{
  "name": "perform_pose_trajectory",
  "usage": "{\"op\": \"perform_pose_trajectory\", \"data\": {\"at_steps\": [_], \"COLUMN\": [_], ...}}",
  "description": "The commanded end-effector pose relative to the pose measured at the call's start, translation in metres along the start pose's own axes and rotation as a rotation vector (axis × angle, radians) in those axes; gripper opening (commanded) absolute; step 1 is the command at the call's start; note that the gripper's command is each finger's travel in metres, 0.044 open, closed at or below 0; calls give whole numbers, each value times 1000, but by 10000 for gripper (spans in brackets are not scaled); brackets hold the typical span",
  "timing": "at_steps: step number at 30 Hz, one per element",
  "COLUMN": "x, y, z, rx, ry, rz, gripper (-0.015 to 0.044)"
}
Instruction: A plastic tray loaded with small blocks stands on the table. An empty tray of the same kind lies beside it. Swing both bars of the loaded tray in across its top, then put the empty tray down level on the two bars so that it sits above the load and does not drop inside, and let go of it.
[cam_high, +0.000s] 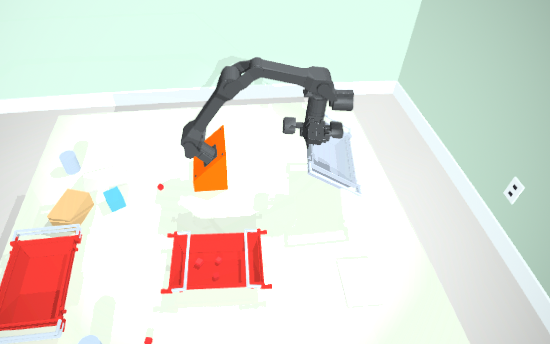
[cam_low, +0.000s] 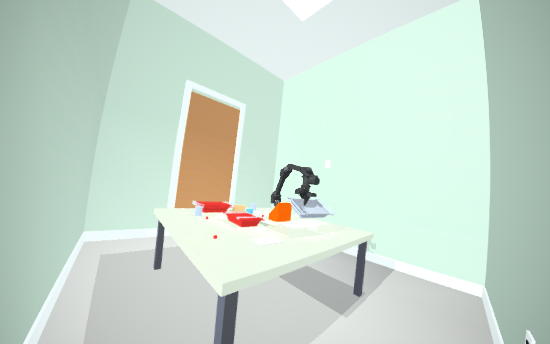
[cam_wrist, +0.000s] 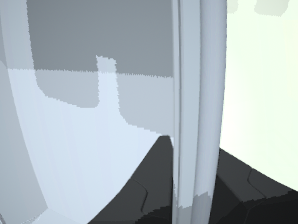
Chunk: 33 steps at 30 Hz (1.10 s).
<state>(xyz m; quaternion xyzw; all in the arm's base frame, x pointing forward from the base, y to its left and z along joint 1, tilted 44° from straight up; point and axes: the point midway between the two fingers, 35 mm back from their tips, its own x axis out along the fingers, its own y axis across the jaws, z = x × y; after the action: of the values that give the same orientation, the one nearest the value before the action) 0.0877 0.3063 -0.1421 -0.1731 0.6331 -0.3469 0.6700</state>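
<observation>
My gripper (cam_high: 311, 146) (cam_low: 306, 201) clenched on the rim of the pale tray (cam_high: 332, 159) (cam_low: 312, 207) — tray tilted, beyond the loaded red tray (cam_high: 217, 260) (cam_low: 243, 219), both bars (cam_high: 188, 260) (cam_high: 246, 260) across that landmark's top, small blocks (cam_high: 198, 263) inside it.

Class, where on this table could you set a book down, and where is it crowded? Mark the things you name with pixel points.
Probably right of the red plastic tray with blocks (cam_high: 218, 250) (cam_low: 244, 220). It's crowded left, around the tan block (cam_high: 71, 206) (cam_low: 239, 208) and blue block (cam_high: 114, 199).

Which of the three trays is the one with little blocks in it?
The red tray with two pale bars across its top. The other red tray and the grey tray show no blocks.
</observation>
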Motion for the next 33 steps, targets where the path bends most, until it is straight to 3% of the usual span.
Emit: {"op": "perform_pose_trajectory", "data": {"at_steps": [1, 8, 33], "x": [-4, -5, -32], "y": [2, 2, -38], "z": [-1, 3, 118], "rx": [7, 18, 415], "ry": [5, 6, 25], "rz": [13, 15, 60], "gripper": [0, 0, 0]}}
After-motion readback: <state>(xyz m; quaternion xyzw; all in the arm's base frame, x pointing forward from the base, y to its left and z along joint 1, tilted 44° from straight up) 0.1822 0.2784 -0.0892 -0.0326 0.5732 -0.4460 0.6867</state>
